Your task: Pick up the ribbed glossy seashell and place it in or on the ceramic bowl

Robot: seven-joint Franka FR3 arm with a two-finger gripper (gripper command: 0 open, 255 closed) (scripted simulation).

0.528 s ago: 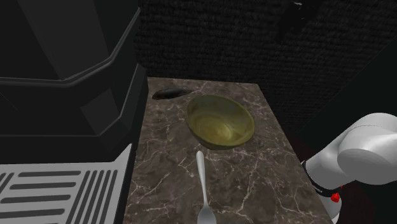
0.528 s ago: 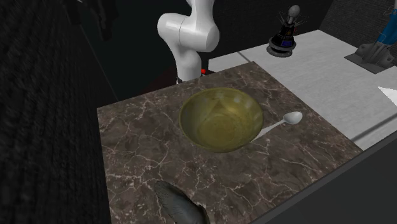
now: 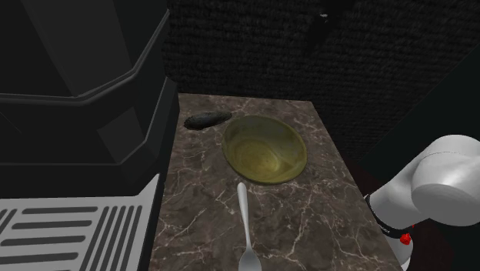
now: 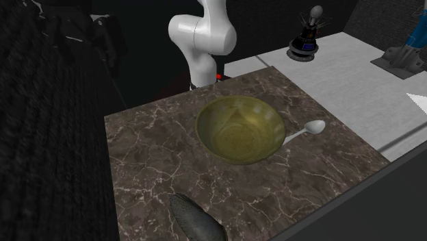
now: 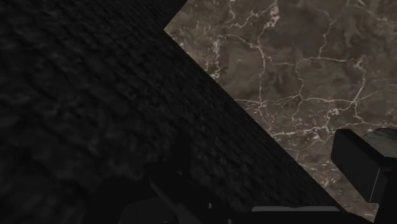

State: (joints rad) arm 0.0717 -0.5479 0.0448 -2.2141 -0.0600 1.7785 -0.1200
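The gripper [image 5: 254,167] is open and holds nothing. In the wrist view its black fingers [image 5: 357,164] stand well apart, with dark textured floor [image 5: 95,95], a corner of the counter [image 5: 299,63] and a bit of the shell beyond them. It hangs high, past the counter's edge and over the floor rather than over the stone.

The shell [image 3: 208,119], a dark, long, glossy thing, lies flat on the counter at its far left corner in the shoulder view, just beside the black cabinet [image 3: 85,85]. In the second exterior view it lies at the counter's near edge, the edge farthest from the arm [image 4: 202,41]. It is near the bowl [image 3: 265,148] but apart from it, with a strip of bare veined stone between them.

The bowl, olive-yellow and glossy, stands upright in the middle of the counter with nothing in it.

A pale spoon [image 3: 245,227] lies flat on the bowl's other side from the shell. Its handle tip reaches the bowl's rim and its head points to the counter's near edge in the shoulder view.

A slatted grey panel [image 3: 69,231] lies along the counter's left edge in that view.
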